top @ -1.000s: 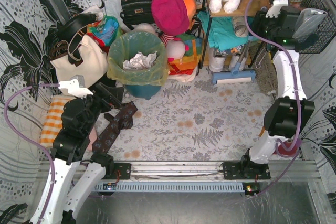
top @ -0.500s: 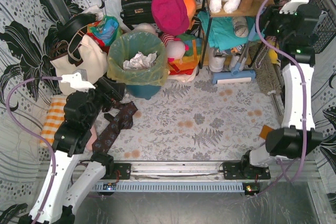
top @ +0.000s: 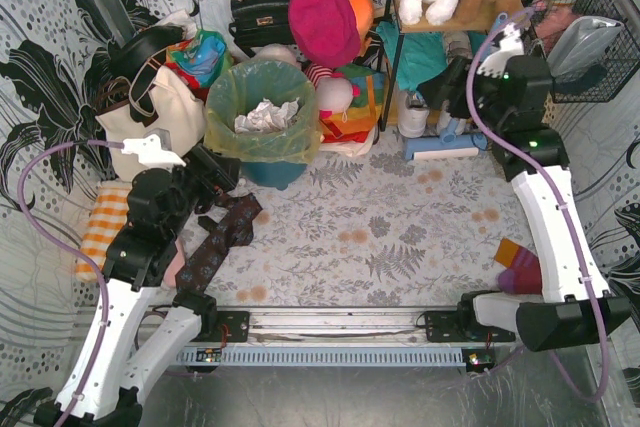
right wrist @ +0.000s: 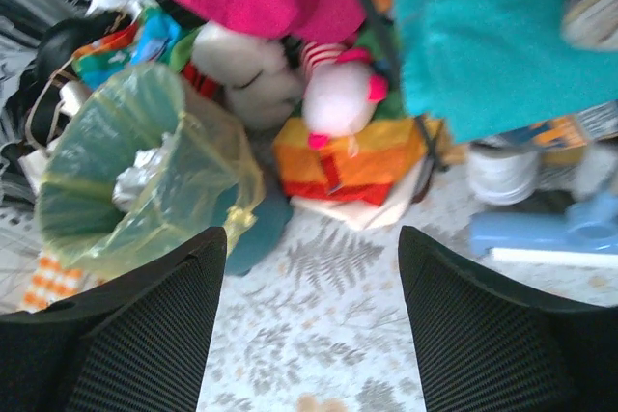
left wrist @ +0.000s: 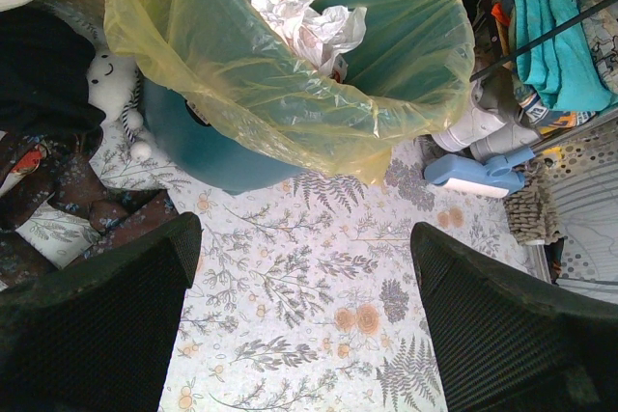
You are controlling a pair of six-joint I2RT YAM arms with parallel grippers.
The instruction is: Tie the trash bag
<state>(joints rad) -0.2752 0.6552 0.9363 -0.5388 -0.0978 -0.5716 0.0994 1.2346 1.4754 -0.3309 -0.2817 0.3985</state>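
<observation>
Two open, empty pincers: seen from above, the trash bag (top: 225, 119) lies near my left pincer (top: 215, 175) at 1 o'clock, well apart from my right pincer (top: 445, 75) at 9 o'clock.

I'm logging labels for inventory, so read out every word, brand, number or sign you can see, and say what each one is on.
No text can be read in any view.
Trash bag: plain, no print.
Bucket: no label on the side that shows.
Crumpled paper: no writing visible.
Colourful pack under the teal cloth: any print is too blurred to read.
</observation>
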